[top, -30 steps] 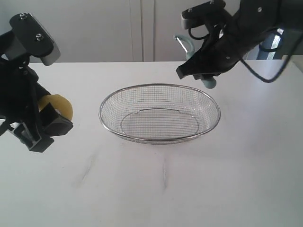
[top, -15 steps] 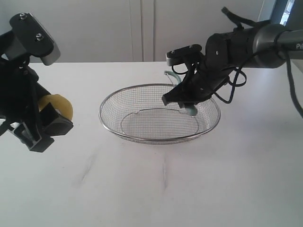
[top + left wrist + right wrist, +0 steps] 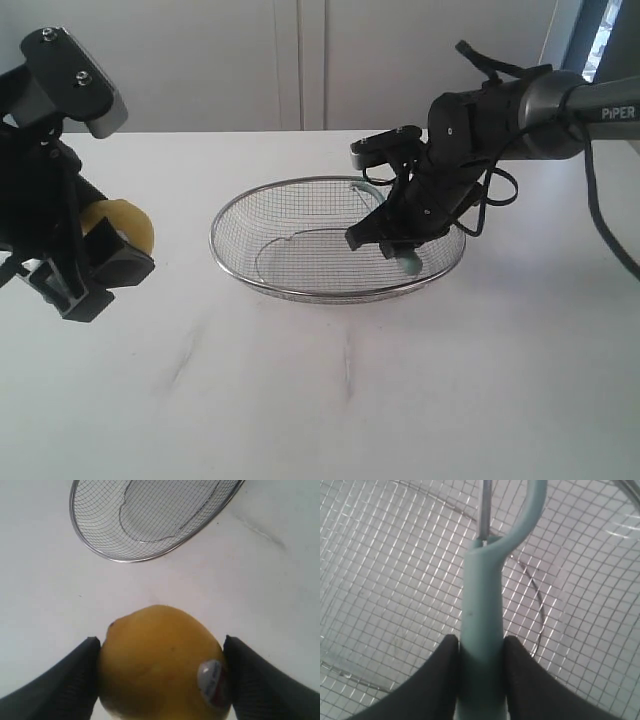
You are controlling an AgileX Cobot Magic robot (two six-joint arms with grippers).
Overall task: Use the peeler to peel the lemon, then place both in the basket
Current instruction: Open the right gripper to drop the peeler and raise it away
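While gripped, peeler (image 3: 409,262) hangs inside basket (image 3: 330,297)

3 o'clock half of basket (image 3: 300,294): blocked by right gripper (image 3: 385,238) holding peeler (image 3: 410,263).
9 o'clock half of basket: open mesh, free from above.
6 o'clock, table (image 3: 400,400): wide passage.
Far 9 o'clock: left gripper (image 3: 100,255) with lemon (image 3: 130,225) — well apart from the rim.

Robot test lab, plain white table (image 3: 500,400), pale panelled wall (image 3: 300,60) behind the table, black robot arms (image 3: 500,105) above the table
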